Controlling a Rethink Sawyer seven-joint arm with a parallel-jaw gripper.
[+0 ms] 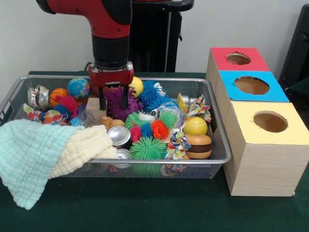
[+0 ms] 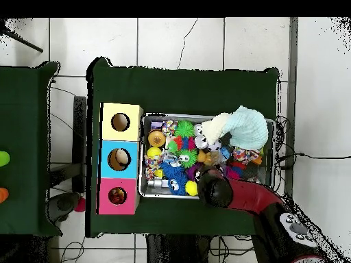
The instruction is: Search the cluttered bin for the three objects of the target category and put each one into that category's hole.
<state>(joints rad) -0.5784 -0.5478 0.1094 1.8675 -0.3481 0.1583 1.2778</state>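
A pale mint cloth [image 1: 26, 154] and a cream one [image 1: 82, 147] hung over the lower left of the front view, and beside them lay two silver cans [image 1: 119, 136] and a large green spiky ball [image 1: 147, 150]. Further up sat a purple spiky ball [image 1: 117, 102], a blue fuzzy toy [image 1: 152, 94], an orange spiky ball [image 1: 159, 129], a globe-patterned ball [image 1: 78, 88], a yellow ball [image 1: 195, 125] and a toy burger [image 1: 198, 146] — all crowded together. At the right stood a blue-topped box [image 1: 251, 87] and a yellow-topped box [image 1: 268, 145] — each with a round hole — on a dark green tablecloth [image 1: 145, 208].
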